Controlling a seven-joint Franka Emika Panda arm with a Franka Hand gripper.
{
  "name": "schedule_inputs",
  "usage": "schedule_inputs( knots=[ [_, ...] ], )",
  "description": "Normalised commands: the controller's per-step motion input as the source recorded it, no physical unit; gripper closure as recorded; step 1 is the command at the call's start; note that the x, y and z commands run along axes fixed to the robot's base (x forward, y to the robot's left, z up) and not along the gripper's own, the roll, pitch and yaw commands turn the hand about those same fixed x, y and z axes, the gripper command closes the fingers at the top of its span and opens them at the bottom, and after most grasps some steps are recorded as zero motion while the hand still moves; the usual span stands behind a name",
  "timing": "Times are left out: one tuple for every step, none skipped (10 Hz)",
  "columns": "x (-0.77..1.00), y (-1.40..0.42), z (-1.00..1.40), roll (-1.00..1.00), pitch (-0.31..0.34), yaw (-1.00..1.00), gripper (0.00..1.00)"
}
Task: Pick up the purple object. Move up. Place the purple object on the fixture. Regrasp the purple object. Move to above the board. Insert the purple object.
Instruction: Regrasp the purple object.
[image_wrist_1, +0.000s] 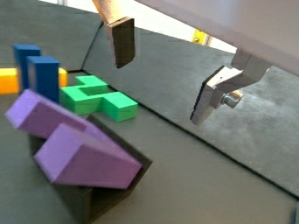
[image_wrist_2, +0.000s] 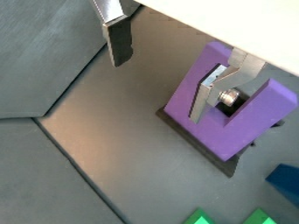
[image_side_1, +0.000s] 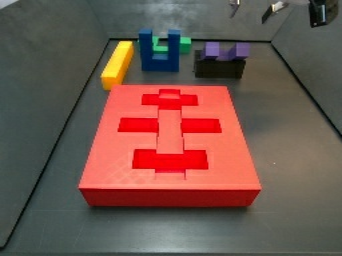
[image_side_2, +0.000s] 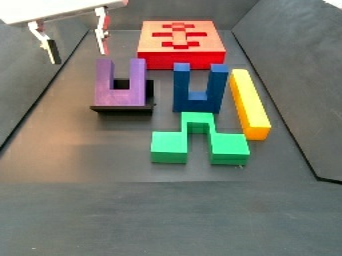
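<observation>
The purple object (image_side_2: 120, 86) is seen resting on the fixture (image_side_2: 123, 109), beside the blue block (image_side_2: 197, 86) and well apart from the board (image_side_1: 170, 145); the pick-up, the lift and the placing are therefore judged done; the regrasp, the move above the board and the insertion are judged left. The gripper (image_side_2: 72, 34) is held open above the object, nothing being between its fingers (image_wrist_1: 122, 43). In a side view the object is stood on edge, its two prongs pointed up and its notch open upward; its long axis is laid across the fixture.
</observation>
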Motion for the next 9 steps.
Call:
schedule_inputs(
  knots=[
    [-0.13,-0.63,-0.07,0.26,-0.151,0.24,0.00],
    [-0.03,-0.56,-0.10,0.32,-0.129,0.19,0.00],
    [-0.09,-0.38,-0.17,0.32,-0.120,0.09,0.00],
    [-0.22,-0.39,-0.29,0.57,-0.200,0.00,0.00],
    [-0.23,-0.49,-0.27,0.80,-0.214,0.00,0.00],
    [-0.23,-0.52,-0.19,0.81,-0.160,0.00,0.00],
    [-0.18,-0.32,-0.13,0.51,-0.091,0.05,0.00],
    [0.00,-0.09,-0.05,0.19,0.000,0.09,0.00],
    [0.00,0.00,0.00,0.01,0.000,0.00,0.00]
  ],
)
